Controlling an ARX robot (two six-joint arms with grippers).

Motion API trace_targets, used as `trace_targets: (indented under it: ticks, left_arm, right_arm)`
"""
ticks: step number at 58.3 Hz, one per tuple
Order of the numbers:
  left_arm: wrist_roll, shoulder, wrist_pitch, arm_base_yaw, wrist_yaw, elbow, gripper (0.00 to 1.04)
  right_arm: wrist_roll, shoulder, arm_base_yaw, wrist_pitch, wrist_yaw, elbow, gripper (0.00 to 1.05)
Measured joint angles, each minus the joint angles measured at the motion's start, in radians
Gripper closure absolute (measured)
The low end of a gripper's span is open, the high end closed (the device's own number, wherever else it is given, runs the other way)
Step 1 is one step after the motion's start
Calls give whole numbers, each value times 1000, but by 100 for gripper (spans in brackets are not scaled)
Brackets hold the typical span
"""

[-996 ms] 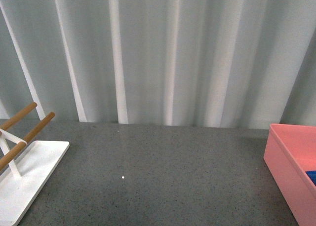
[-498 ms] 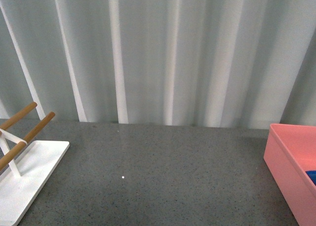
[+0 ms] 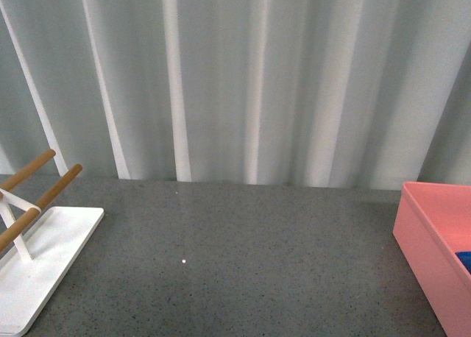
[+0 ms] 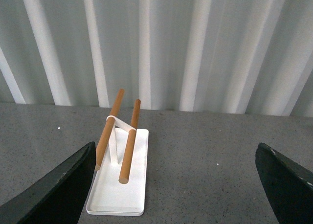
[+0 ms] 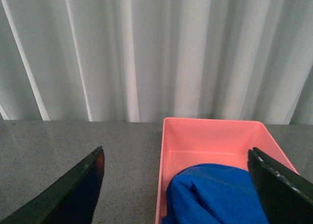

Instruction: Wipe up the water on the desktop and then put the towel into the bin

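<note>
We see only our finger tips, via wrist cams; left gripper has two matte black fingers, wedge-shaped w/ straight edges, faint pale specks; right gripper likewise black, one finger w/ ribbed edge; front cam shows no part of us.

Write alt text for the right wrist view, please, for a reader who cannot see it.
A blue towel lies bunched inside the salmon-pink bin, which stands on the dark grey speckled desktop before a pale curtain. The right gripper is open, its dark fingers at both sides of the picture.
</note>
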Motion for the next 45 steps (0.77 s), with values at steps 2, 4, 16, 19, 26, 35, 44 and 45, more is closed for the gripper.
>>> trace_targets:
  ticks: [2,4,16,19,26,35,44,45]
  left_arm:
    - [0,0,0,0,0,0,7]
    - [0,0,0,0,0,0,7]
    - [0,0,0,0,0,0,7]
    - [0,0,0,0,0,0,7]
    - [0,0,0,0,0,0,7]
    - [0,0,0,0,0,0,7]
    - [0,0,0,0,0,0,7]
    - [0,0,0,0,0,0,7]
  right_arm:
    - [1,0,0,0,0,0,5]
    - [1,0,0,0,0,0,5]
    - [1,0,0,0,0,0,7]
    - [1,0,0,0,0,0,7]
    - [1,0,0,0,0,0,7]
    - [1,0,0,0,0,0,7]
    - [1,0,0,0,0,0,7]
    - [1,0,0,0,0,0,7]
